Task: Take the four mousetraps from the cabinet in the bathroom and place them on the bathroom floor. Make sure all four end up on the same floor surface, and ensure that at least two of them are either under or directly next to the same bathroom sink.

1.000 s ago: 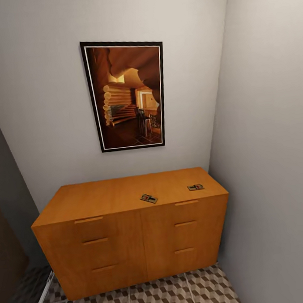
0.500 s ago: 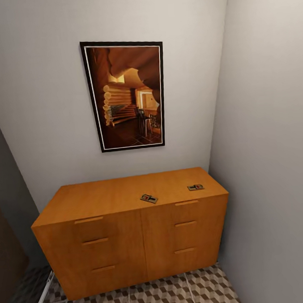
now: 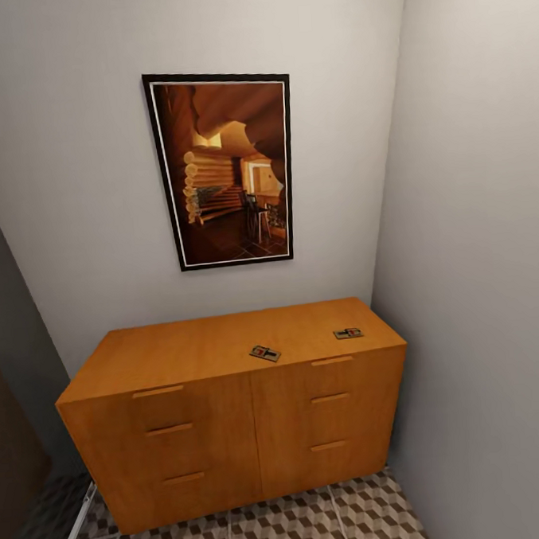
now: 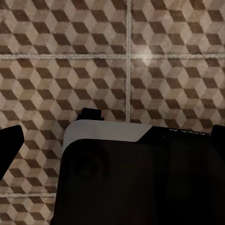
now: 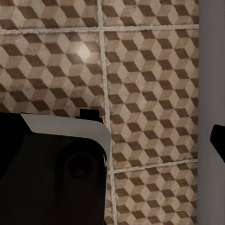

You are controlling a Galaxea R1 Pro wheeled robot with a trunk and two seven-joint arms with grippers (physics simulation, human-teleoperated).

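Head view: cabinet [image 3: 230,407] stood against wall, framed picture [image 3: 227,168] above. Two mousetraps lay on cabinet top: one [image 3: 265,353] near front edge, about 6 o'clock of picture; other [image 3: 348,333] at 3 o'clock of first, close to right end. Remaining two traps unseen. Wrist views looked down on bathroom floor [image 4: 93,56], robot base below. Finger state of either gripper: open. Step judged: approach before pickup. Next move needed arm raised over cabinet top, fingers spread, descent onto nearer trap.
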